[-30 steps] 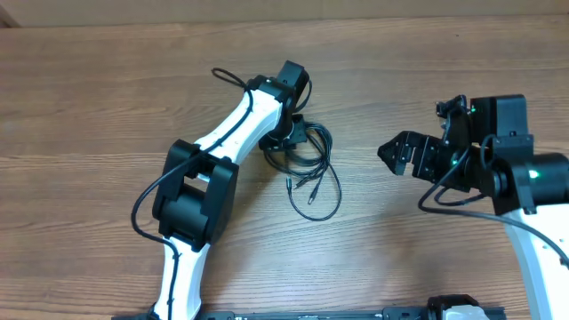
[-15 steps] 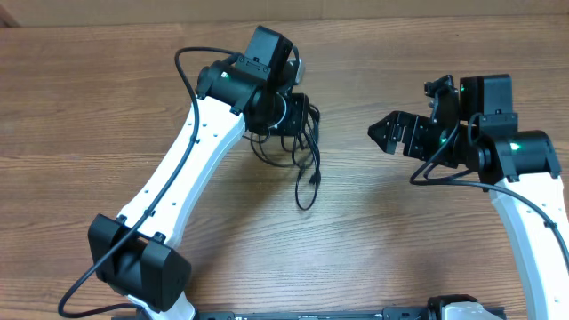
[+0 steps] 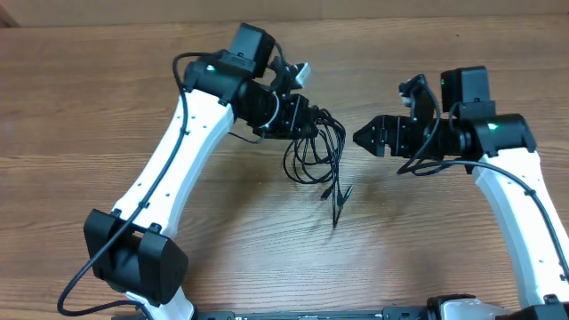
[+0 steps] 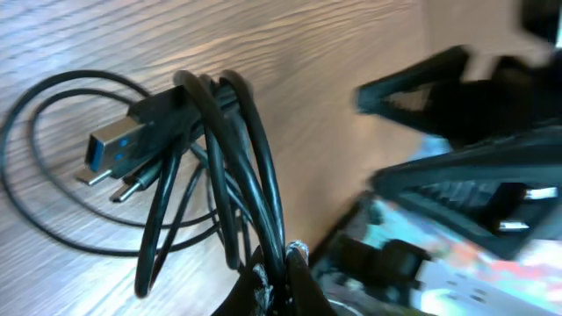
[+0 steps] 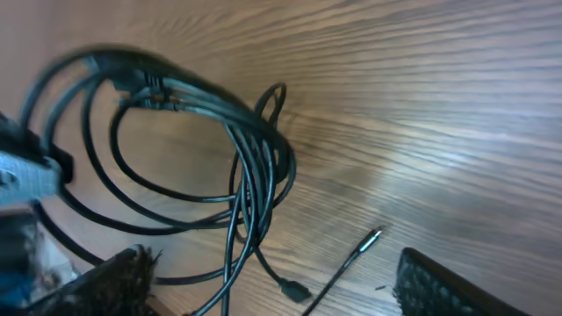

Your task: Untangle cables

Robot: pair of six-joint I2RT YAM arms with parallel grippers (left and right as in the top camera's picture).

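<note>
Left fingers [image 3: 299,116] are clenched on a bundle of black cables [image 3: 320,149], whose loops hang just to their right, with a blue-tongued USB plug [image 4: 110,149] and thinner plug tips trailing down toward the wooden surface [image 3: 80,107]. Beyond the loops, the right fingers [image 3: 372,136] stand spread wide and empty, tips pointing at the bundle, not touching it.

cables [image 3: 313,140] right of left arm [image 3: 178,160] | left of right arm [image 3: 508,191] | over table [image 3: 80,98]
</note>
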